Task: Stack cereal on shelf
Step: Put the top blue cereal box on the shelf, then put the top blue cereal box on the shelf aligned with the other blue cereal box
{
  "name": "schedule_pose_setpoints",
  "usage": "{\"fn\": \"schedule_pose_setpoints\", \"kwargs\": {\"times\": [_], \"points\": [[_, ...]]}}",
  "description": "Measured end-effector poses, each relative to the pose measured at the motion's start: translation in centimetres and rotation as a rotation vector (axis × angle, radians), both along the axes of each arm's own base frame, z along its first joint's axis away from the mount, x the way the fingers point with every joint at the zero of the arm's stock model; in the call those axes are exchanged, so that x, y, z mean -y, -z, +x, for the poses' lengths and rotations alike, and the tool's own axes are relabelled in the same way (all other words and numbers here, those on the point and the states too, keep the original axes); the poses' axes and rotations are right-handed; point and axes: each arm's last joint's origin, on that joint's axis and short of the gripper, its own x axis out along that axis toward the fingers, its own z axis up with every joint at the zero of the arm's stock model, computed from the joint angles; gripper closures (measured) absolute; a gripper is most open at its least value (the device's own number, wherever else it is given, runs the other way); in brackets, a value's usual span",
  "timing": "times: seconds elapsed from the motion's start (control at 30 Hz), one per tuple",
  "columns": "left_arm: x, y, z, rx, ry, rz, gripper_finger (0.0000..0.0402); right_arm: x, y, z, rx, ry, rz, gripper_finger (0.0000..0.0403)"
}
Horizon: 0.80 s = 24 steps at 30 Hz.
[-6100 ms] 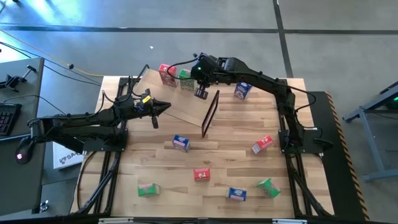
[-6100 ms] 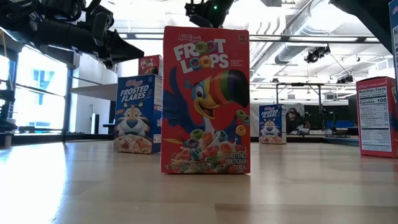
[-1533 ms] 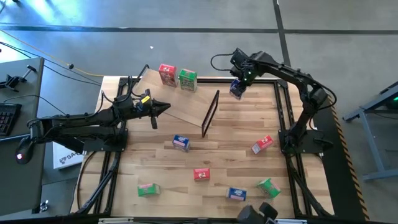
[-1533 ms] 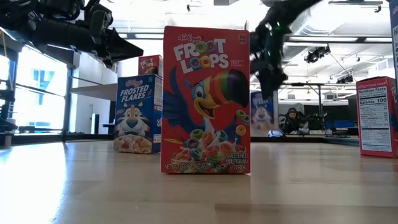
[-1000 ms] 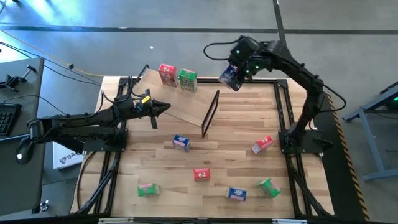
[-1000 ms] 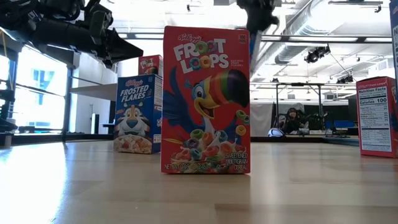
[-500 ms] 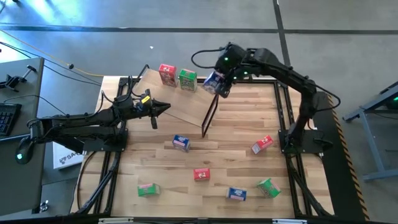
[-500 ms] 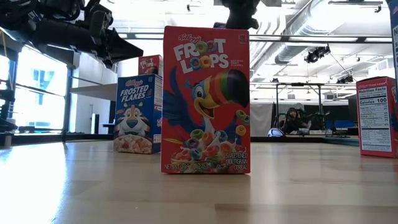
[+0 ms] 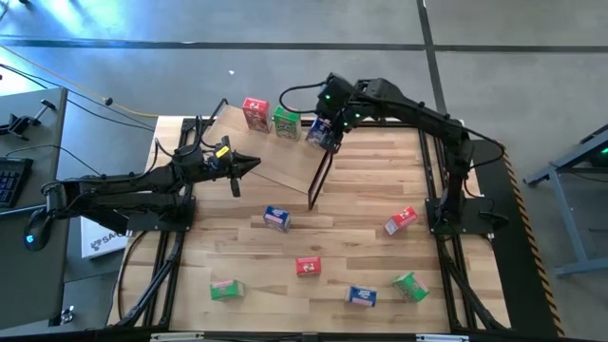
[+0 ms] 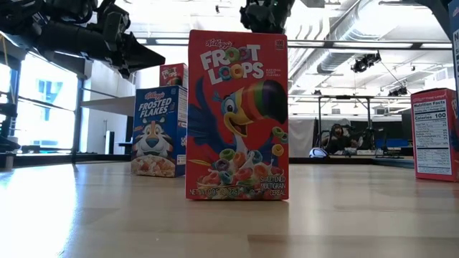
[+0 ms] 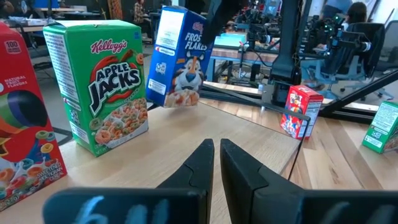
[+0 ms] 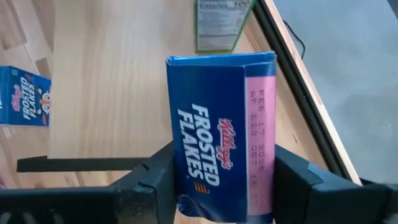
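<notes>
A slatted wooden table (image 9: 361, 218) fills the middle of the overhead frame. At its upper left lies the tilted plywood shelf (image 9: 275, 161), its black frame end (image 9: 321, 174) near the frame's centre. Two dark arms reach in from the sides. The left gripper (image 9: 249, 163) hovers over the shelf's lower edge, fingers pressed together and holding nothing. The right gripper (image 9: 325, 131) sits at upper centre, its fingers opening around a blue cereal box (image 9: 323, 132), being set down on the shelf. A red box (image 9: 255, 113) and a green box (image 9: 286, 122) stand side by side on the shelf's top edge, just left of the blue box. Six more boxes are scattered across the lower table, including a blue one (image 9: 276, 218) and a red one (image 9: 308, 267).
</notes>
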Motion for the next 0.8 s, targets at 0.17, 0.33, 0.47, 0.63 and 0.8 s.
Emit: {"fn": "schedule_pose_setpoints", "kwargs": {"times": [0.17, 0.33, 0.47, 0.63, 0.8], "points": [[0.0, 0.0, 0.0, 0.000, 0.000, 0.000, 0.0383, 0.0, -0.1, 0.1, 0.012, -0.003, -0.018, 0.0185], [0.0, 0.0, 0.0, 0.000, 0.000, 0.000, 0.0383, 0.2, -0.2, 0.2, 0.020, 0.005, -0.044, 0.0163], [0.0, 0.0, 0.0, 0.000, 0.000, 0.000, 0.0383, 0.0, -1.7, 0.1, 0.048, -0.006, -0.108, 0.0163], [0.0, 0.0, 0.0, 0.000, 0.000, 0.000, 0.0383, -1.9, -5.4, -0.8, 0.109, -0.053, -0.161, 0.0172], [0.0, 0.0, 0.0, -0.006, 0.001, 0.003, 0.0383, -4.0, -6.3, -2.3, 0.045, -0.061, -0.199, 0.0236]]}}
